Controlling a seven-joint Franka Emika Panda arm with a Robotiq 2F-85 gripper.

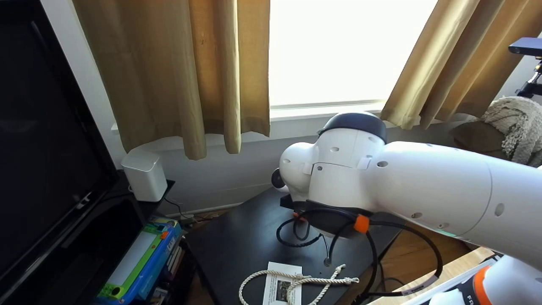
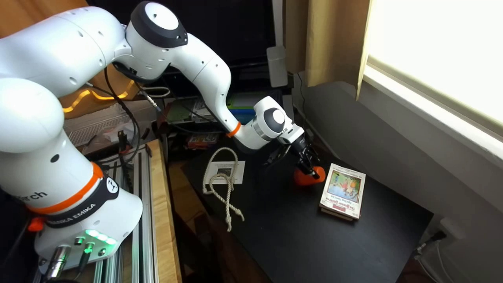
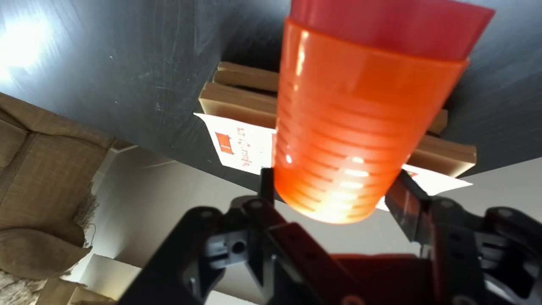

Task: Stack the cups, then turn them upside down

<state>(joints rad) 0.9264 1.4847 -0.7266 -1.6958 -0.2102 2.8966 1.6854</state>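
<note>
My gripper (image 3: 335, 186) is shut on the orange cup (image 3: 351, 123), one finger pressed to each side near its narrow base. Nested inside it is the red cup (image 3: 389, 27), whose upper part sticks out past the orange rim at the top of the wrist view. In an exterior view the gripper (image 2: 309, 169) reaches down over the black table with the cups (image 2: 304, 179) at its fingertips. They look tilted there, and I cannot tell whether they touch the table. The arm hides most of the gripper in an exterior view.
Books with a white picture cover (image 2: 342, 190) lie close beside the cups on the black table (image 2: 314, 239). A knotted rope (image 2: 220, 184) rests across a white card (image 2: 238, 173) nearer the robot's base. The wall and windowsill (image 2: 432, 106) border the far side.
</note>
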